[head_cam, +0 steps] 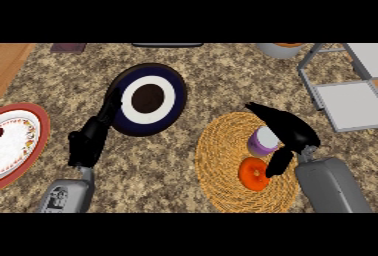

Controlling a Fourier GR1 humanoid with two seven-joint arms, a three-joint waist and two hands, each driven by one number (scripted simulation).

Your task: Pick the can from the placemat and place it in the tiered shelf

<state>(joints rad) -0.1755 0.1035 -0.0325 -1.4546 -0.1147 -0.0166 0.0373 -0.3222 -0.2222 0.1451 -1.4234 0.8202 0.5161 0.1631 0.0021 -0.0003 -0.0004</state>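
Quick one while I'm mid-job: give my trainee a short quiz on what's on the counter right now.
1. True or false: the can already stands in the tiered shelf.
2. What lies beside the can on the placemat? A) a spoon B) an orange ring C) a cup
3. Fill in: the hand open beside the can is the robot's ____ one.
Key: 1 false; 2 B; 3 right.
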